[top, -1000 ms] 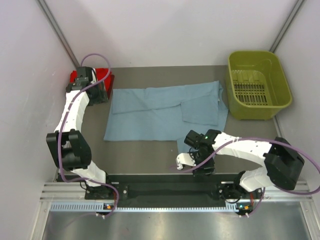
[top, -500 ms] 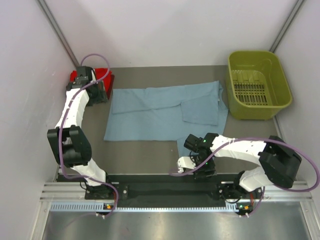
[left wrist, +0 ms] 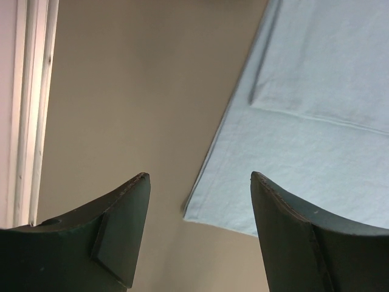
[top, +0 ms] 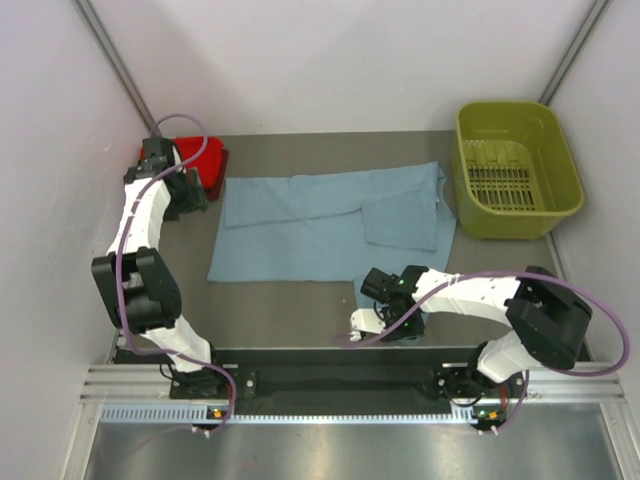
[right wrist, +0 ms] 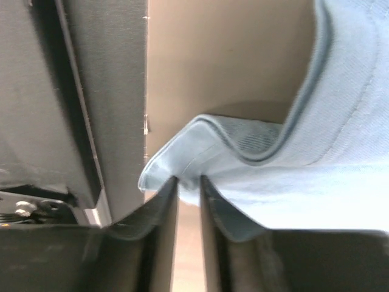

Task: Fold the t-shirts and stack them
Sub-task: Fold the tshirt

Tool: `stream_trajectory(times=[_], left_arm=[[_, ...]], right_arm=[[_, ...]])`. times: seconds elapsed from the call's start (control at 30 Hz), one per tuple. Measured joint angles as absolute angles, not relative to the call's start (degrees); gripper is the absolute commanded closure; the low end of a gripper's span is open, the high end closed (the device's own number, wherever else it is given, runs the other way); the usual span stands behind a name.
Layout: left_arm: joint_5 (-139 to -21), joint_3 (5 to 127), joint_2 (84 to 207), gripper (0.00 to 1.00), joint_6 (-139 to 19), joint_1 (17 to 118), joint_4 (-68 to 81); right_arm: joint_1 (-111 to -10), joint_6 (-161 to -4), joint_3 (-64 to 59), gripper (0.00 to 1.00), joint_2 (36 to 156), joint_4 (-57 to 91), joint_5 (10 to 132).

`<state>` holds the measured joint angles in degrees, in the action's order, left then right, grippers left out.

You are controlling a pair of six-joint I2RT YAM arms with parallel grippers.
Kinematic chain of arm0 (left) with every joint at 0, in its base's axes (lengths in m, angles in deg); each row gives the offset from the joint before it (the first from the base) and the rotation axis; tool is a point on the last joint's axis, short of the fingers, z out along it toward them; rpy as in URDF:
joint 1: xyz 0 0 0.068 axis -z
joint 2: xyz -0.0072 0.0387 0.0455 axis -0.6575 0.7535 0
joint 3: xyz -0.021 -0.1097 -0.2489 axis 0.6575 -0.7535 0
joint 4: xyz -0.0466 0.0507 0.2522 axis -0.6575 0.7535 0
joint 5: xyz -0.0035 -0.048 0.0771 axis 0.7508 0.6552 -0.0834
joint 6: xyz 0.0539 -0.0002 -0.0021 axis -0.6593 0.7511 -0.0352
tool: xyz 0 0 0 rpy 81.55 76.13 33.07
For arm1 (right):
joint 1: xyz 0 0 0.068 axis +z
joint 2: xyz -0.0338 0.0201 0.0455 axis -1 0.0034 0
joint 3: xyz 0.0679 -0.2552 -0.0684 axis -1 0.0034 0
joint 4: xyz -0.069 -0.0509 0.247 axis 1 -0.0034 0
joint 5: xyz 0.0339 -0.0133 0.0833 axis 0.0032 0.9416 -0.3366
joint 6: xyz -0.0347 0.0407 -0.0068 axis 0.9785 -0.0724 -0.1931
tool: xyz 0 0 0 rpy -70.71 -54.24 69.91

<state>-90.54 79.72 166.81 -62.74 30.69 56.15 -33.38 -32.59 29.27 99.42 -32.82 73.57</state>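
A grey-blue t-shirt point(top: 330, 225) lies spread flat across the middle of the table, with a flap reaching toward the near edge. My right gripper point(top: 368, 288) is at that flap's near corner. In the right wrist view its jaws point(right wrist: 188, 179) stand nearly together, closing on the cloth's hem point(right wrist: 200, 143), which is bunched up just above the tips. A bright red folded t-shirt point(top: 195, 152) sits at the far left corner. My left gripper point(top: 190, 192) hovers beside it, open, over bare table point(left wrist: 121, 91), with the grey-blue shirt's corner point(left wrist: 316, 121) ahead of its tips point(left wrist: 200, 176).
An olive-green plastic basket point(top: 515, 170) stands at the far right, against the shirt's right edge. White walls close in on both sides. A black rail point(top: 330, 365) runs along the near table edge, just behind the right gripper.
The right gripper has come down onto the shirt's near corner and is closing on it. The left arm has shifted slightly away from the red shirt, baring more of it.
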Motion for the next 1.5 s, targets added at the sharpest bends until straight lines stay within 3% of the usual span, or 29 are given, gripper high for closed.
stream_trajectory(times=[0.03, 0.23, 0.53, 0.77, 0.97, 1.5], left_arm=[[-90.3, 79.1, 166.8, 0.28, -62.3, 30.0, 56.3], [-87.5, 71.5, 165.2, 0.29, -59.3, 26.3, 58.0], [-82.6, 61.5, 161.4, 0.29, -57.3, 24.3, 61.1], [-80.7, 54.7, 161.1, 0.35, -54.9, 22.2, 62.2], [-80.4, 54.6, 164.1, 0.35, -53.5, 19.8, 62.2], [-78.0, 57.4, 173.6, 0.48, -52.9, 19.4, 60.5]], right_arm=[[-33.3, -32.8, 29.2, 0.89, 99.5, -32.6, 74.1], [-33.1, -34.0, 28.9, 1.00, 99.6, -32.1, 75.5], [-38.1, -33.4, 18.9, 1.00, 98.5, -34.6, 75.9], [-42.1, -33.4, 11.6, 1.00, 94.0, -35.7, 77.0], [-43.8, -33.4, 11.7, 1.00, 93.2, -37.3, 77.1], [-50.2, -34.1, 10.5, 1.00, 93.1, -37.0, 77.7]])
